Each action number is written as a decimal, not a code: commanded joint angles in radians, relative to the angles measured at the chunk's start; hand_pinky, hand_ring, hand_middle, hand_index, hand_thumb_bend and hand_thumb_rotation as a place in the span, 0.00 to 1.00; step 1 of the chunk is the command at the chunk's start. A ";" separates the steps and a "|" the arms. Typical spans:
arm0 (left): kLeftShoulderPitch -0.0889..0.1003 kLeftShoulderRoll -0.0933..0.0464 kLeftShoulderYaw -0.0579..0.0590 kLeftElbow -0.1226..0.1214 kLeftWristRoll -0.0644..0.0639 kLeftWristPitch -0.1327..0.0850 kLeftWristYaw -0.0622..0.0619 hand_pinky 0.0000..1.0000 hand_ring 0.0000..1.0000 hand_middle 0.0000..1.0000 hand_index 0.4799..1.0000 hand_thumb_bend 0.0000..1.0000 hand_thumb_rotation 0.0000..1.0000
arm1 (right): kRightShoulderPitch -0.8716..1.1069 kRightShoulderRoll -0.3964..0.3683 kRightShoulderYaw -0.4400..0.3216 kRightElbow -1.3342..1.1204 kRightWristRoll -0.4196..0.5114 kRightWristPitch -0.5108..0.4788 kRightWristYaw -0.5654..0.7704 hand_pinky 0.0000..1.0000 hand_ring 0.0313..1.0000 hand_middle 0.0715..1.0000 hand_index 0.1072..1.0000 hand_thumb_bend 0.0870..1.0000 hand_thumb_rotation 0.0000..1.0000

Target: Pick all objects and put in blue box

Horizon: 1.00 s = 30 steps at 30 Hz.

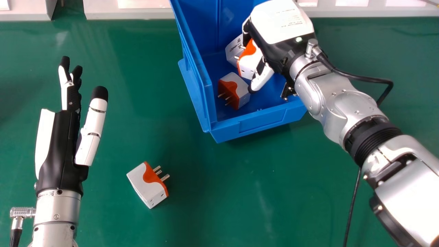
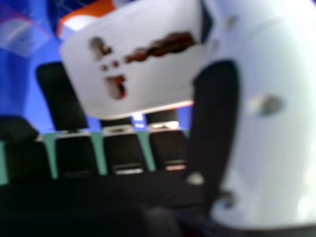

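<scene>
Over the blue box (image 1: pixel 202 85), my right hand (image 1: pixel 279 41) is curled round a white and orange plug adapter (image 1: pixel 249 61), its thumb on the near side. That adapter (image 2: pixel 133 74) lies between the thumb and fingers of my right hand (image 2: pixel 266 158) in the right hand view. Inside the box rest an orange-faced adapter (image 1: pixel 236 91) and a white one (image 1: pixel 234 49) partly behind the held one. Another adapter (image 1: pixel 149 185) lies on the green table, prongs pointing right. My left hand (image 1: pixel 61 147) is open and empty at the left, to the left of this adapter.
The green table (image 1: pixel 212 192) extends round the box. A pale ledge (image 1: pixel 127 13) runs along the far edge, beside the box. A black cable (image 1: pixel 356 192) hangs below my right forearm, and another (image 1: pixel 360 78) loops above it.
</scene>
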 commanded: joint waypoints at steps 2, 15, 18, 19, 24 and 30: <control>0.002 0.002 -0.001 -0.002 0.008 -0.033 0.010 0.99 1.00 1.00 1.00 0.40 1.00 | -0.019 -0.033 0.011 -0.023 -0.010 0.025 -0.028 0.83 0.86 0.86 0.89 0.50 0.68; -0.007 0.004 -0.002 0.028 0.015 -0.052 0.010 0.99 1.00 1.00 1.00 0.42 1.00 | 0.010 -0.027 0.002 -0.023 0.019 0.041 -0.069 1.00 1.00 1.00 1.00 0.53 0.83; -0.009 0.004 -0.003 0.031 0.019 -0.052 0.011 0.99 1.00 1.00 1.00 0.43 1.00 | 0.023 -0.031 -0.002 -0.039 0.024 0.056 -0.075 1.00 1.00 1.00 1.00 0.53 0.83; -0.011 0.004 -0.002 0.033 0.019 -0.053 0.011 0.99 1.00 1.00 1.00 0.43 1.00 | 0.028 -0.035 -0.004 -0.048 0.026 0.058 -0.077 1.00 1.00 1.00 1.00 0.53 0.83; -0.017 0.004 -0.003 0.050 0.018 -0.061 0.011 0.99 1.00 1.00 1.00 0.42 1.00 | 0.071 -0.050 -0.031 -0.124 0.042 0.061 -0.091 1.00 1.00 1.00 1.00 0.51 0.83; -0.035 0.006 -0.004 0.081 0.016 -0.073 0.011 0.99 1.00 1.00 1.00 0.42 1.00 | 0.182 -0.088 -0.072 -0.316 0.056 0.067 -0.112 1.00 1.00 1.00 1.00 0.49 0.78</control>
